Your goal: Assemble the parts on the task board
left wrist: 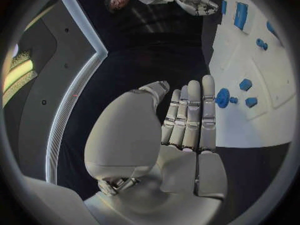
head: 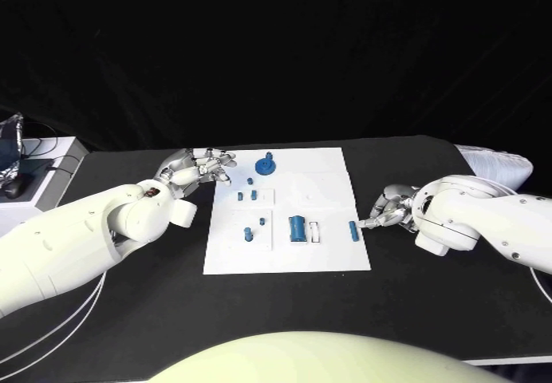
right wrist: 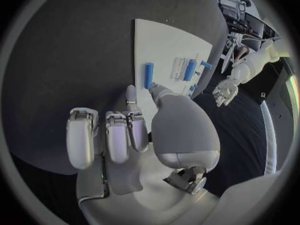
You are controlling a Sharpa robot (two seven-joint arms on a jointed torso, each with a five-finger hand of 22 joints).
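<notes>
From the head camera, the left hand [head: 195, 169] hangs just off the task board [head: 317, 179] at its far corner, fingers apart and holding nothing, a round blue part [head: 266, 166] just beyond its fingertips. The right hand [head: 389, 209] sits at the board's opposite edge, beside a small blue part [head: 352, 231].

At the left wrist, the fingers [left wrist: 190, 112] stretch straight, the round blue part [left wrist: 222, 98] beside them.

At the right wrist, fingers [right wrist: 119, 135] curl loosely, empty; a blue bar [right wrist: 149, 75] lies just ahead.

Matt white task board [head: 328, 171], glossy blue parts [head: 298, 229]
</notes>
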